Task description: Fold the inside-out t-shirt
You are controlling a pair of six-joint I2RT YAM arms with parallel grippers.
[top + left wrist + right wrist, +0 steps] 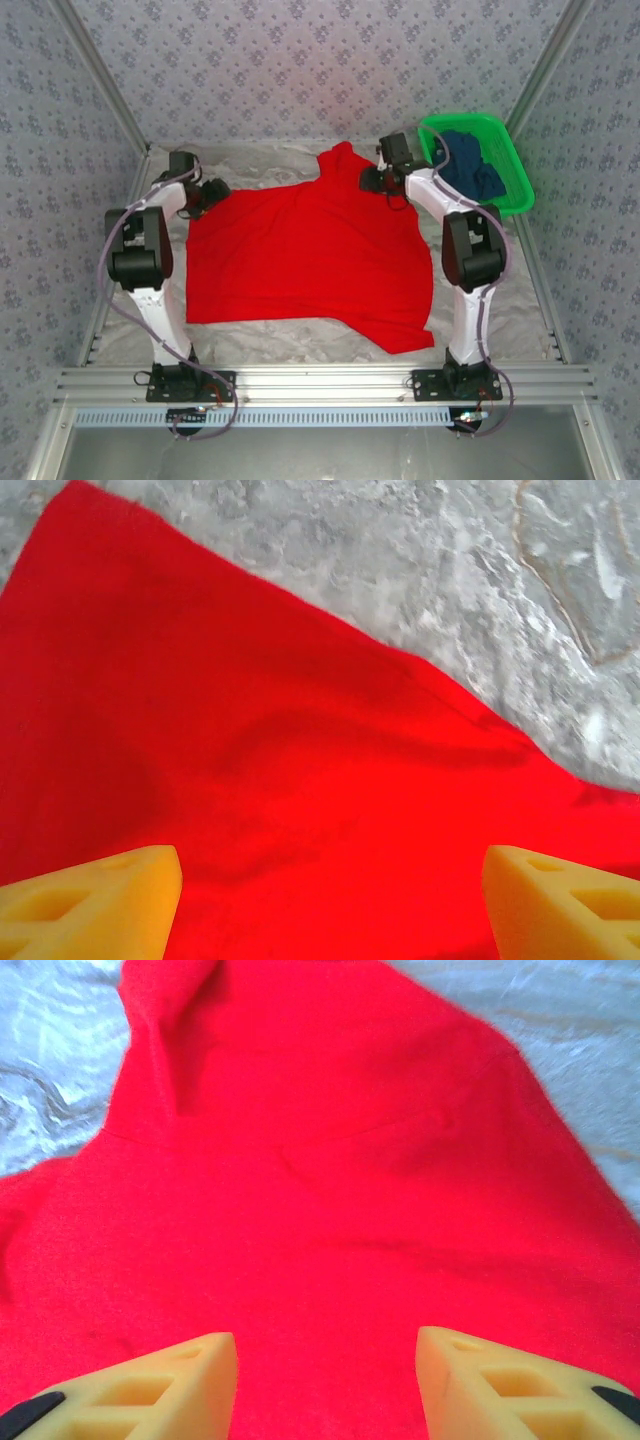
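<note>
The inside-out t-shirt (310, 250) lies spread flat and plain red across the desk (300, 335), between the two arms. Its long axis runs side to side: the straight hem faces the left arm and the shoulders face the right arm. At the shirt's near right corner one sleeve points toward the arm bases, while the other pokes out from its far edge. Both tools work along that far edge, so almost the whole garment lies on the near side of them. The left tool (330, 875) hovers over the shirt's far hem corner, its yellow fingers (95, 895) spread wide with only red cloth below and nothing caught between them. The right tool (325, 1345) hangs just inside the far sleeve, its jaws also apart but narrower, gripping nothing. Whether any fingertip touches the fabric cannot be told. Judging by this, a fold would turn on drawing the far edge toward the near one, with the left arm nearer the hem corner and the right arm nearer the sleeve. Beyond the shirt's far right side sits a green basket (520, 190) holding a dark blue garment (470, 170).
</note>
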